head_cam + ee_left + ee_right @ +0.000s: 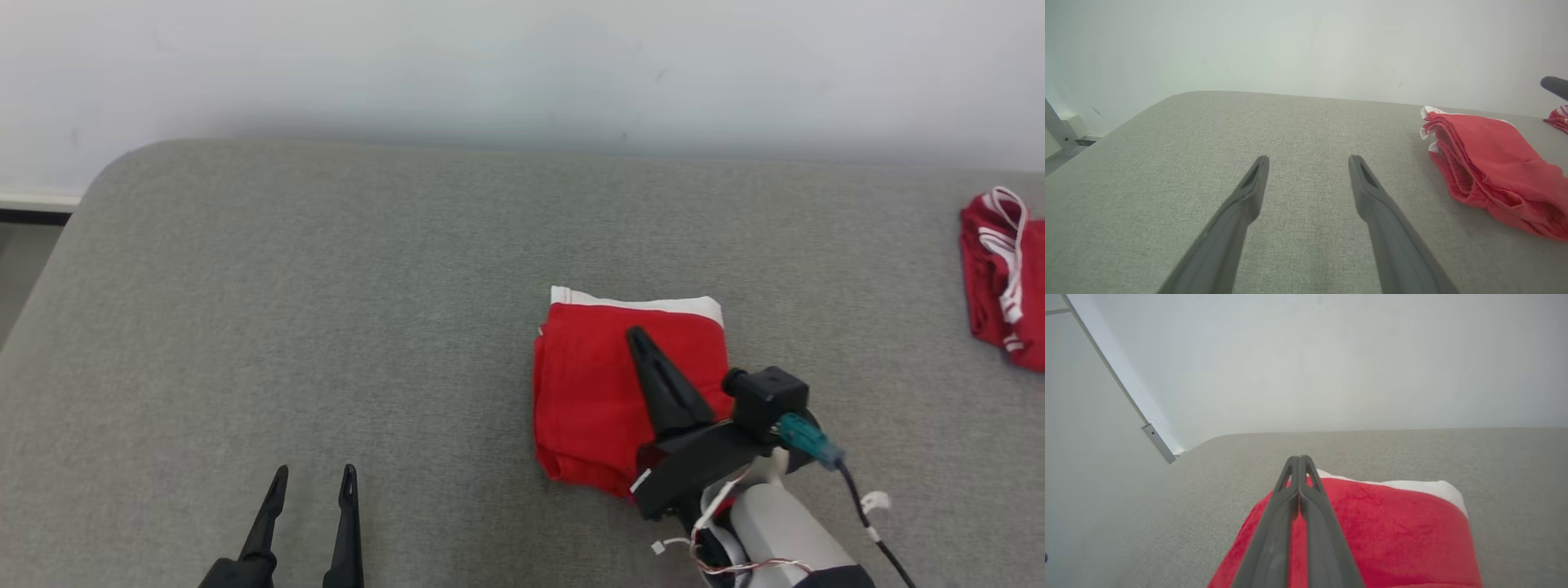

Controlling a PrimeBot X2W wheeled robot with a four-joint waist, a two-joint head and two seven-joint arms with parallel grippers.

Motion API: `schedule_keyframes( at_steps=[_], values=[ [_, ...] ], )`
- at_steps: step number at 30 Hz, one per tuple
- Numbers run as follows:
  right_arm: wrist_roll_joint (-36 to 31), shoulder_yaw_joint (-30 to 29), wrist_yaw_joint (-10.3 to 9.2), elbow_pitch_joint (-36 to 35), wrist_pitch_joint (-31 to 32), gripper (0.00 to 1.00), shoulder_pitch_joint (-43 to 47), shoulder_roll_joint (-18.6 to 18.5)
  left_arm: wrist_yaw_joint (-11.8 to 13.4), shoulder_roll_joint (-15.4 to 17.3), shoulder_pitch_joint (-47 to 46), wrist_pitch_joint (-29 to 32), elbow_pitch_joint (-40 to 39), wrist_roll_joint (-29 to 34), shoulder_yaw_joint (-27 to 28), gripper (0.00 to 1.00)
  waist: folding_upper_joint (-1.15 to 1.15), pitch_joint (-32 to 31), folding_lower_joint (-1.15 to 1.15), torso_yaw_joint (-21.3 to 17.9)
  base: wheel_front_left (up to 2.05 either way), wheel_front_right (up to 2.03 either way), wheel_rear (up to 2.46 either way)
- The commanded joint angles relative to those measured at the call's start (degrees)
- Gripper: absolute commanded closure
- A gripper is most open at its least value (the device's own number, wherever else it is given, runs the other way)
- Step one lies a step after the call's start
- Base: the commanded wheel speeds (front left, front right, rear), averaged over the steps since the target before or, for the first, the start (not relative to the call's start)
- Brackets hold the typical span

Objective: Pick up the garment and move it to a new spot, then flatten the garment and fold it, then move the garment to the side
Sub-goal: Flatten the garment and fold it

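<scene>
- Head view showed a folded red fabric garment with a white band along its far edge (588,384), lying flat on the grey cloth-covered table (326,286), right of the middle.
- The right gripper (637,336) reached over the garment from its near right corner, its two dark fingers pressed together with no gap and nothing between them, as the right wrist view (1299,460) made plain.
- Whether those fingers touched the cloth or only hung just above it, I could not tell.
- The left gripper (315,469) sat at the near left, fingers spread moderately wide and empty over bare table, well apart from the garment.
- Left wrist view had the garment (1486,163) off to the right of those parted fingers (1249,192), its layered edges stacked.
- A crumpled red garment with white stripes (1000,278) lay at the far right edge, before the pale wall (522,65).
</scene>
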Motion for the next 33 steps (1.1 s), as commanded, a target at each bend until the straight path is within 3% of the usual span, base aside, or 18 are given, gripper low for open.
schedule_keyframes(
  at_steps=[1,16,17,18,19,20,33],
  values=[
    [-1.0,-1.22,-0.15,-1.25,0.03,1.0,1.11,-0.29,0.15,-0.07,1.12,-0.17,-0.22,0.46,0.27,0.0,0.0,-1.11,0.0,-2.17,0.0,0.0,0.0],
    [-4.35,-13.37,-0.15,-12.66,0.03,1.0,14.4,-2.9,0.33,-0.07,3.8,-0.17,-1.09,1.75,2.62,0.0,0.0,-4.99,0.0,-9.68,0.0,0.0,0.0],
    [-4.48,-14.08,-0.15,-13.29,0.03,0.84,15.31,-2.91,0.23,-0.07,3.93,-0.16,-1.12,1.86,2.71,0.0,0.0,-5.08,0.0,-9.88,0.0,0.0,0.0],
    [-4.57,-14.78,-0.15,-13.97,0.03,0.55,16.2,-2.87,0.18,-0.07,4.17,-0.16,-1.12,1.95,2.89,0.0,0.0,-5.18,0.0,-10.06,0.0,0.0,0.0],
    [-4.71,-15.53,-0.15,-15.07,0.03,0.04,17.12,-2.7,0.18,-0.06,4.44,-0.16,-1.16,2.01,3.07,0.0,0.0,-5.29,0.0,-10.26,0.0,0.0,0.0],
    [-4.84,-16.06,-0.15,-15.81,0.03,0.0,18.3,-2.46,0.2,-0.06,4.74,-0.16,-1.24,2.06,3.33,0.0,0.0,-5.4,0.0,-10.52,0.0,0.0,0.0],
    [-6.55,-21.03,-0.15,-19.67,0.03,0.0,25.72,-0.51,1.07,-0.07,6.77,-0.16,-2.18,2.33,6.03,0.0,0.0,-6.5,0.0,-10.82,0.0,0.0,0.0]
  ],
)
